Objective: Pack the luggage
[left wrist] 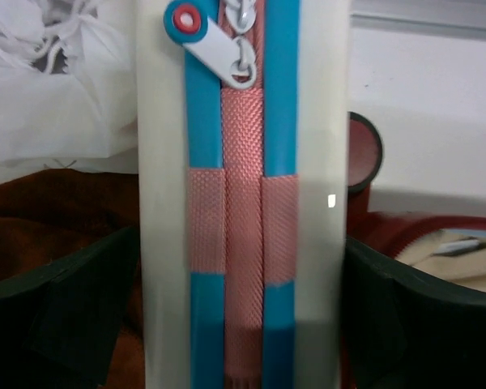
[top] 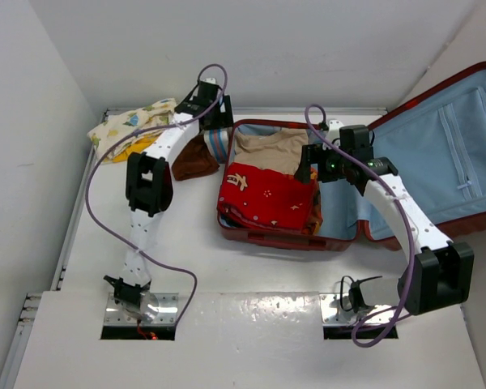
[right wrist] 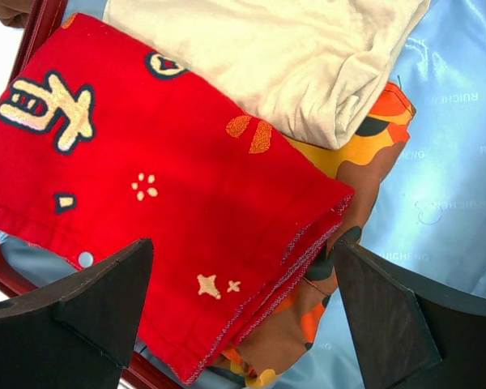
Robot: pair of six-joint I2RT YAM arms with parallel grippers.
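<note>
The luggage (top: 340, 239), dark red with light blue lining, lies open; its lid (top: 458, 146) leans back at the right. Inside are a folded red cloth (top: 267, 196) with light marks, a beige cloth (top: 267, 148) and an orange-patterned garment (right wrist: 364, 162). My left gripper (top: 215, 120) is open around a white pouch (left wrist: 243, 203) with blue and pink stripes and a zipper, beside the luggage's far left corner. My right gripper (right wrist: 239, 308) is open and empty, just above the red cloth's (right wrist: 170, 186) folded edge, over the lining (right wrist: 445, 203).
A brown garment (top: 196, 160) lies on the table left of the luggage. A yellow patterned cloth (top: 134, 123) lies at the far left corner. White walls close the table's left and back. One luggage wheel (left wrist: 364, 152) shows beside the pouch.
</note>
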